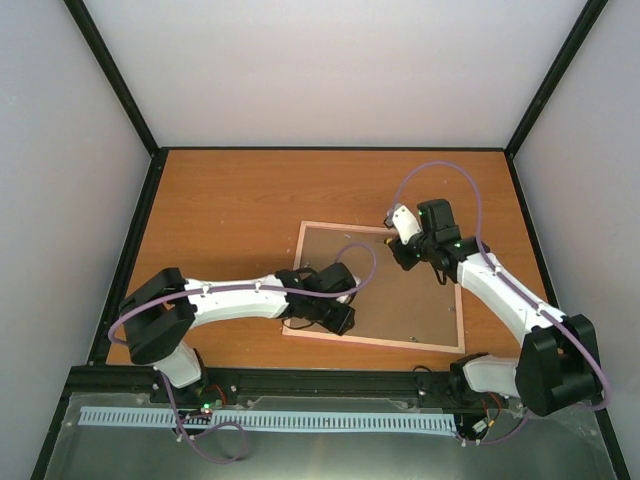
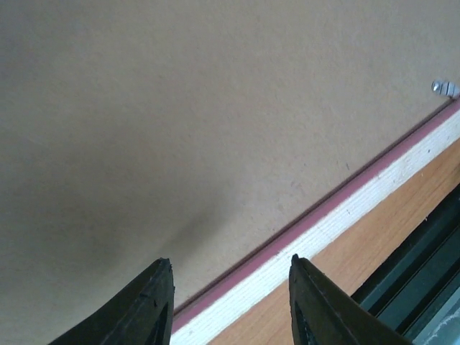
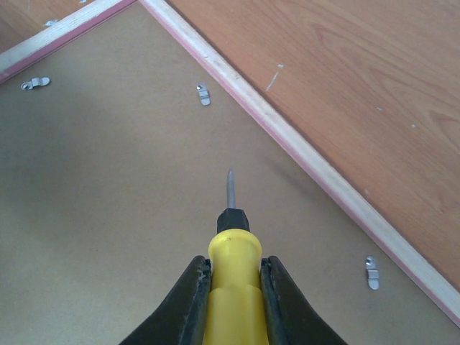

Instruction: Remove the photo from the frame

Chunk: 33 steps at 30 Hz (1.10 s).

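Note:
The pink frame (image 1: 300, 262) lies face down on the table, its brown backing board (image 1: 400, 295) up. The photo is hidden under the board. My left gripper (image 1: 335, 315) is open and empty, low over the frame's near left part; in the left wrist view its fingertips (image 2: 162, 277) straddle the pink-and-pale edge (image 2: 345, 208). My right gripper (image 1: 405, 250) is shut on a yellow-handled screwdriver (image 3: 233, 287), whose metal tip (image 3: 230, 188) points at the board near the middle of the far edge. Small metal clips (image 3: 204, 94) sit along the frame's inner edge (image 3: 287, 140).
The orange wooden table (image 1: 230, 210) lies around the frame. Black cage posts (image 1: 130, 100) and pale walls close in the sides. A black rail (image 2: 417, 251) runs along the near table edge, close to the frame's near side.

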Each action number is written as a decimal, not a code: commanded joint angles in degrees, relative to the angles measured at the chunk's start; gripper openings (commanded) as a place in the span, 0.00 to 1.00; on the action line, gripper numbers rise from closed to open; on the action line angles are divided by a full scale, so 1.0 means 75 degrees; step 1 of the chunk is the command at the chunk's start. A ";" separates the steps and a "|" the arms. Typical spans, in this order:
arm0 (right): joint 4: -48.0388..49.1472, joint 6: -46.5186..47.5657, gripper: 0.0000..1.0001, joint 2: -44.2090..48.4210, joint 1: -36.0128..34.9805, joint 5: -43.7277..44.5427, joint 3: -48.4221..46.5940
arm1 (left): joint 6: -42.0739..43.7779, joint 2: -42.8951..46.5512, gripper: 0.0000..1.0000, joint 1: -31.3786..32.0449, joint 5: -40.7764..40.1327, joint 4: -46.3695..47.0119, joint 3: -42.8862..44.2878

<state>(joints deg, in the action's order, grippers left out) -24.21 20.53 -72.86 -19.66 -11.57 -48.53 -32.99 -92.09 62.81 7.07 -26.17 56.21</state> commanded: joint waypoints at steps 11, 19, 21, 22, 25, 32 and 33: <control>0.0101 0.0005 0.03 0.0727 0.0676 -0.0696 0.0154 | -0.1232 0.0332 0.41 0.0290 0.0361 0.0793 -0.1160; -0.0089 0.0016 0.03 0.0474 0.0688 -0.1308 0.0034 | -0.1993 0.0529 0.47 0.0250 -0.0184 0.0889 -0.1820; -0.0139 0.0017 0.03 0.0430 0.0684 -0.1359 -0.0002 | -0.2160 0.0566 0.49 0.0139 -0.0311 0.0911 -0.1960; -0.0155 0.0010 0.03 0.0417 0.0686 -0.1388 -0.0019 | -0.2238 0.0615 0.50 0.0077 -0.0395 0.0942 -0.2036; -0.0252 -0.0017 0.03 0.0415 0.0681 -0.1484 -0.0071 | -0.2368 0.0760 0.52 -0.0358 -0.0498 0.0988 -0.2278; -0.0317 -0.0025 0.03 0.0515 0.0688 -0.1522 -0.0126 | -0.1196 0.1061 0.53 -0.2412 -0.0646 0.1029 -0.2474; -0.0327 -0.0021 0.03 0.0507 0.0687 -0.1532 -0.0126 | -0.0890 0.1020 0.53 -0.2752 -0.0605 0.1058 -0.2383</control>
<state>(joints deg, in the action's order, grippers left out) -26.41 20.51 -69.65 -15.00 -21.89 -47.94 -47.03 -83.59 50.39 5.58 -15.20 38.87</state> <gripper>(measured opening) 0.154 0.531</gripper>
